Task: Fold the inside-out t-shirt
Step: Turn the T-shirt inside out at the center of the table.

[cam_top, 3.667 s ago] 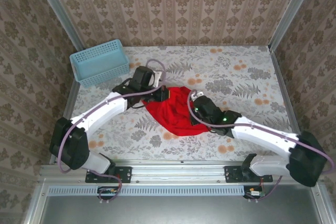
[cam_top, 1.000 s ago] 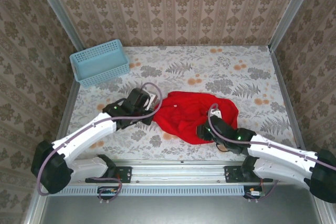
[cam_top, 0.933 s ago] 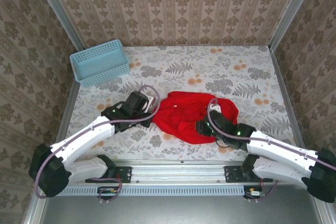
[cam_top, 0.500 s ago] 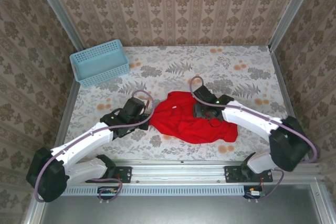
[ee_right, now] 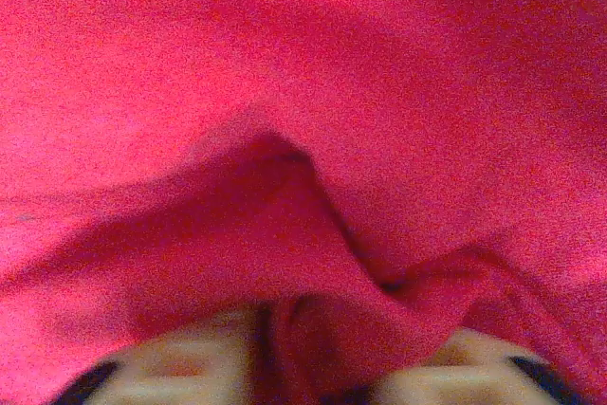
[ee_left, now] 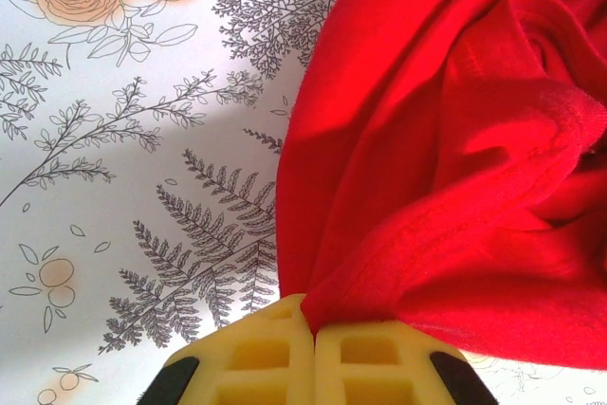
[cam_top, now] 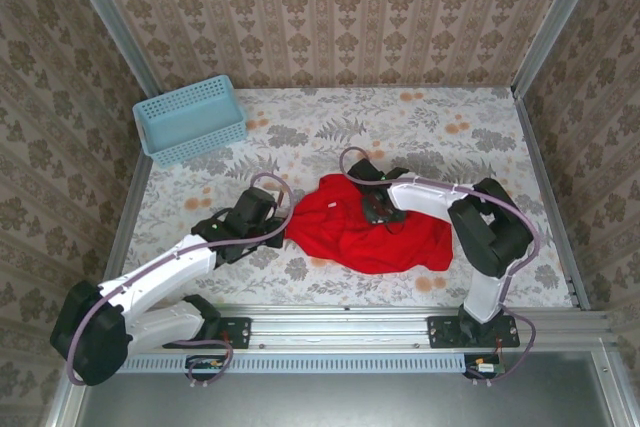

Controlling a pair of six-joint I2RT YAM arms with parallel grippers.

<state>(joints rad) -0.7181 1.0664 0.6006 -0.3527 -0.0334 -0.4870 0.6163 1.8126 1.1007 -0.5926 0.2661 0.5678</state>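
Top external view: the flowered table carries the red t-shirt, a crumpled heap well apart from the blue basket, on the basket's near-right side. The shirt's long axis runs away from the basket, across the table. It is not spread flat, so I judge that folding proper has not begun.

The left gripper sits at the shirt's end nearest the basket, jaws pressed together on a seamed edge of cloth. The bulk of the shirt stretches from those jaws away from the basket.

The right gripper is down on the heap's middle, farther from the basket. Its jaws stand narrow around a raised ridge of cloth that fills the gap between them; how firm that pinch is I cannot tell. The right arm is nearer the bulk, so a pull away from the basket would likely stretch the shirt out.
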